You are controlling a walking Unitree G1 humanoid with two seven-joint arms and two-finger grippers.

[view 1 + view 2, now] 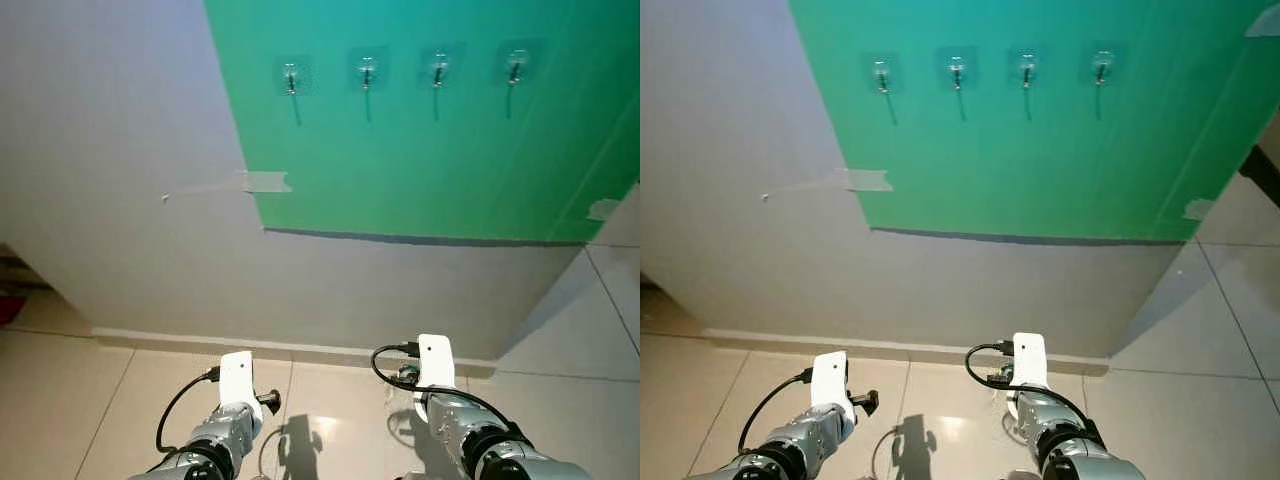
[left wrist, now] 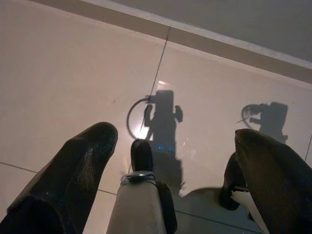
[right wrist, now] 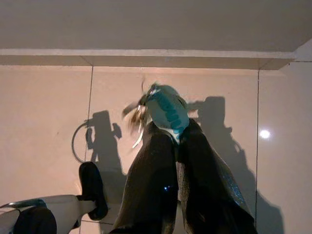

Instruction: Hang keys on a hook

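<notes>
The right gripper (image 3: pixel 178 139) is pinching the keys (image 3: pixel 158 109) between fingers that are pressed together, with a teal tag and metal rings sticking out past the tips near the centre of the right wrist frame. The pickup part of the task therefore appears complete. The hanging part is not yet done: four hooks (image 1: pixel 290 78) are sitting in a row on the green panel (image 1: pixel 450 160) in the upper half of the head frames, and nothing is hanging on any of them. Both arms are sitting low at the bottom edge of those frames, over the tiled floor (image 1: pixel 80 400) and well apart from the hooks. The left gripper (image 2: pixel 175 151) is hanging with its fingers spread wide and gripping nothing. Judging from this, raising the keys to a hook remains.
</notes>
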